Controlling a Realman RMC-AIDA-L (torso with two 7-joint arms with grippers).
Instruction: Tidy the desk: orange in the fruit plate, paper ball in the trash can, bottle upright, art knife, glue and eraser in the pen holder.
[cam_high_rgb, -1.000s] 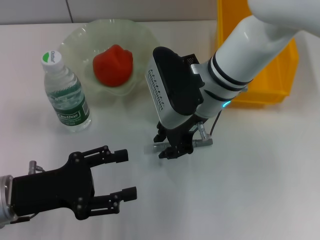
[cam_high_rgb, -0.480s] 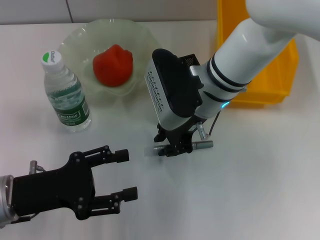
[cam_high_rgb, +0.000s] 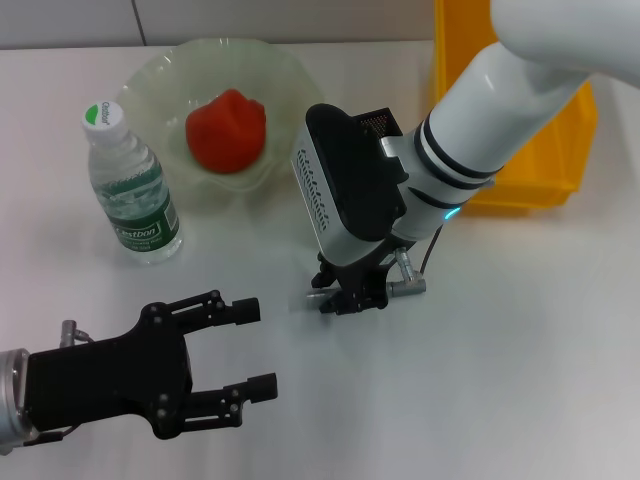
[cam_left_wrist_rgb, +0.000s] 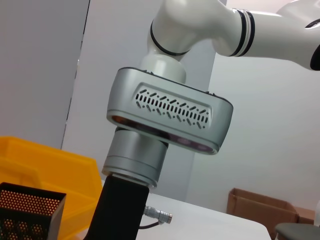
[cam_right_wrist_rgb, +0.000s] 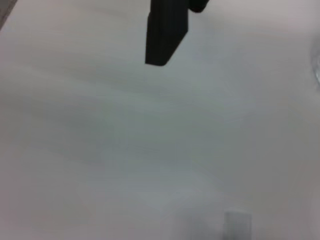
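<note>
Spanning the scene, white desk (cam_high_rgb: 520, 340), grey wall (cam_left_wrist_rgb: 40, 65)

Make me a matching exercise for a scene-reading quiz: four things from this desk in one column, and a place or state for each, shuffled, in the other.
1. bottle
2. red fruit
3. left pincer
4. yellow bin

a. in the green plate
b. open, hovering at the near edge
c. upright beside the plate
d. behind the right arm

Pairs: 1-c, 2-a, 3-b, 4-d

The right gripper (cam_high_rgb: 345, 300) points down in the middle of the frame. The left gripper (cam_high_rgb: 250, 348) waits at the lower left, fingers wide apart.
</note>
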